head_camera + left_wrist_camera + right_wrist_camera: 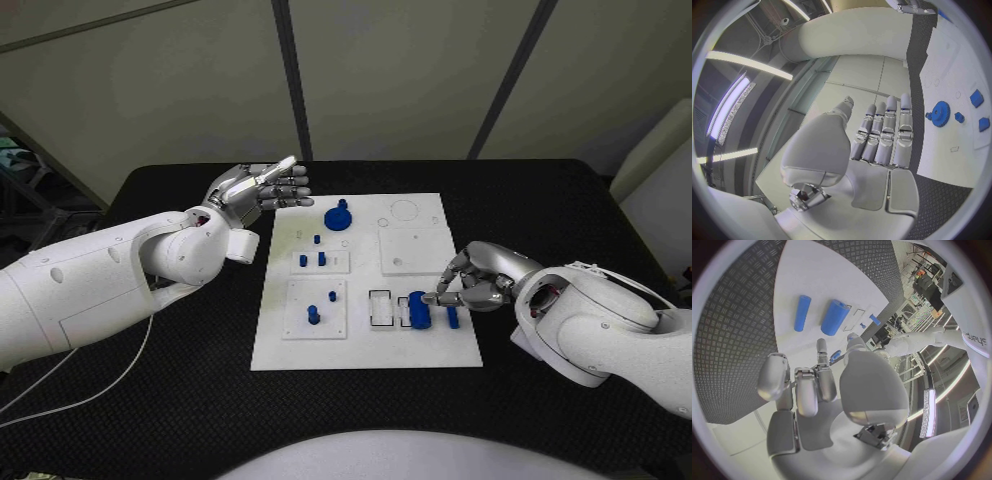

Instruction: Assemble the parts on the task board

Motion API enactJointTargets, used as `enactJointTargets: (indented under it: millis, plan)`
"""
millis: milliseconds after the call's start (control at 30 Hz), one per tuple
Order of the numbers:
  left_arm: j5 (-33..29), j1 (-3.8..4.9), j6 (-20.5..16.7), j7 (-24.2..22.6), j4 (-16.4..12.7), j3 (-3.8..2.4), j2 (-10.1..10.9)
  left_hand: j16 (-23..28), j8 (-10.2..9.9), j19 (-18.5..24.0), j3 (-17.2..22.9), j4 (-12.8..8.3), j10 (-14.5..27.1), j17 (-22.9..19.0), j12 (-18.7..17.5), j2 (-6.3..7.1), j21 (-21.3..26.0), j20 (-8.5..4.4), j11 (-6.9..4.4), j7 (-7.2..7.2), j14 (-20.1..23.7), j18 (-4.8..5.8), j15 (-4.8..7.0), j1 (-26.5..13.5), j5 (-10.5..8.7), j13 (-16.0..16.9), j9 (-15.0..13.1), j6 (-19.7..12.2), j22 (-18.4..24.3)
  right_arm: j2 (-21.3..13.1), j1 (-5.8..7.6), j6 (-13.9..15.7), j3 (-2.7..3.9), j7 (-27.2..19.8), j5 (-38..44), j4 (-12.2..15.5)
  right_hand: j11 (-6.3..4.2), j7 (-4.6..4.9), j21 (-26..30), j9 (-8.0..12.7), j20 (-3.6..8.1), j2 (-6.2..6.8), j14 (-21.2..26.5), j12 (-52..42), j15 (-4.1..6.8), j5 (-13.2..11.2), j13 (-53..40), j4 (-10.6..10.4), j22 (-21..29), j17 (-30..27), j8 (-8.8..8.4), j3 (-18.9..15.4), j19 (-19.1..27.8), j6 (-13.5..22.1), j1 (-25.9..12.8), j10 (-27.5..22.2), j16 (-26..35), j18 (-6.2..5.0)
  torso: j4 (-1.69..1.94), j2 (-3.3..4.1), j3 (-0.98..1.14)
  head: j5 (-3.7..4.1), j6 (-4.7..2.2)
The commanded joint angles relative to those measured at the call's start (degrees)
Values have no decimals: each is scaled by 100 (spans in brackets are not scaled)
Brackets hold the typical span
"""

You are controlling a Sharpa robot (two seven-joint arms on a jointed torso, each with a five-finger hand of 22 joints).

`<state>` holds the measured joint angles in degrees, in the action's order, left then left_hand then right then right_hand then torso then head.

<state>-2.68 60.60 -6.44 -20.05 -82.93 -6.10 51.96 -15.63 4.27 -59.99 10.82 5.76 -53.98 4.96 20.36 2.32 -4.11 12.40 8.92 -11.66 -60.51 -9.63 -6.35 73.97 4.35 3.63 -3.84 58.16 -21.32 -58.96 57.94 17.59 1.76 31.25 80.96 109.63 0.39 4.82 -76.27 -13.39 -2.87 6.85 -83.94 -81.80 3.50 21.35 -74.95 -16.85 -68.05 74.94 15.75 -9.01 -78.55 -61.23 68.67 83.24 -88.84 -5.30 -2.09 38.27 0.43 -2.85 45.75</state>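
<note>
The right hand (469, 282) hovered at the task board's (418, 345) near right edge, fingers loosely curled and apart, holding nothing. Just beside its fingertips lay a thick blue cylinder (418, 309) and a thinner blue peg (451, 317); a careless approach could probably roll either off the board. Well beyond, the left hand (264, 190) hung spread and empty, the blue gear (338, 216) just beside it.

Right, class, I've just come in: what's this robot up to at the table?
A two-armed robot is fitting small blue parts onto a white board. Its right hand reaches over the board's right edge beside two blue cylinders lying there, its fingers curled and holding nothing. Its left hand hovers open near the board's far-left corner, close to a blue gear.
</note>
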Motion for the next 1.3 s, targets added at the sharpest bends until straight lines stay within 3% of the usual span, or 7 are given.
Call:
enactJointTargets:
  millis: [33, 467, 633, 767, 967, 1133, 1300]
  plan:
    - [-27, 6, 63, -112, -18, -3, 3, 20, 14, -40, -3, -31, -41, -7, -38, -43, 22, 4, -7, 1, -31, -88, 2, 3, 1, -4, 5, 44, 5, 83, -41, -127, -2, 383, -13, -51, 11, 2, -34, -12, -12, 17, -567, -46, -23, -22, -427, 0, -12, 1315, 17, -34, -46, 43, -58, 55, -35, 75, -2, 1, -2, -4, 7]
    - [-27, 6, 74, -107, -34, -3, 7, 25, 14, -41, -2, -32, -41, -7, -39, -43, 22, 4, -7, 1, -32, -88, 2, 3, 1, -4, 6, 44, 7, 414, -180, -206, -10, 491, 39, -225, 15, 6, -40, -29, -16, 13, -567, -43, -27, -38, -430, -1, -20, 1319, 24, -50, -47, 65, -83, 49, -37, 76, -3, 6, 0, 15, 29]
    - [-27, 6, 77, -105, -42, -3, 9, 25, 14, -41, -2, -32, -41, -7, -39, -43, 22, 4, -7, 1, -32, -88, 2, 3, 1, -4, 6, 44, 7, 492, -207, -229, -12, 501, 75, -285, 15, 7, -39, -31, -16, 11, -566, -34, -28, -36, -418, 0, -18, 1314, 25, -50, -45, 67, -83, 41, -35, 76, 15, 4, -3, 24, 41]
    - [-27, 6, 73, -103, -41, -3, 15, 25, 14, -41, -2, -32, -41, -7, -39, -43, 22, 4, -7, 1, -32, -88, 2, 3, 1, -4, 6, 44, 7, 530, -220, -298, -13, 518, 90, -318, 17, 7, -40, -44, -19, -2, -567, -25, -30, -34, -412, 10, -21, 1317, 35, -44, -42, 74, -56, 31, -37, 76, 0, 1, -4, 10, 44]
    - [-27, 7, 76, -93, -47, -4, 22, 49, 13, -44, -1, -35, -40, -9, -46, -44, 23, 4, -5, -2, -41, -87, 0, 2, 1, -5, 6, 44, 20, 572, -232, -373, -17, 543, 149, -359, 27, 18, -46, -136, -31, -27, -568, -11, -41, -14, -440, 74, -35, 1325, 95, -1, -28, 134, 374, 11, -41, 76, -6, 5, -4, 6, 54]
    - [-27, 7, 78, -86, -52, -4, 28, 49, 13, -44, -1, -35, -40, -9, -46, -44, 23, 4, -5, -2, -41, -87, 0, 2, 1, -5, 6, 44, 20, 582, -239, -331, -19, 578, 226, -378, 26, 20, -58, -193, -33, -139, -567, -11, -40, 114, -470, 201, -55, 1327, 139, 74, -29, 150, 731, 15, -41, 77, -4, 0, -6, -1, 45]
    - [-27, 7, 79, -80, -59, -4, 38, 59, 12, -45, -1, -36, -40, -9, -49, -43, 23, 4, -4, -4, -44, -87, 0, 2, 1, -5, 6, 43, 25, 545, -243, -123, -19, 542, 220, -350, -7, -16, -82, -256, -18, -317, -570, -28, -17, 490, -523, 304, -93, 1340, 208, 168, -45, 94, 1004, 46, -47, 82, 2, 4, -5, -3, 47]
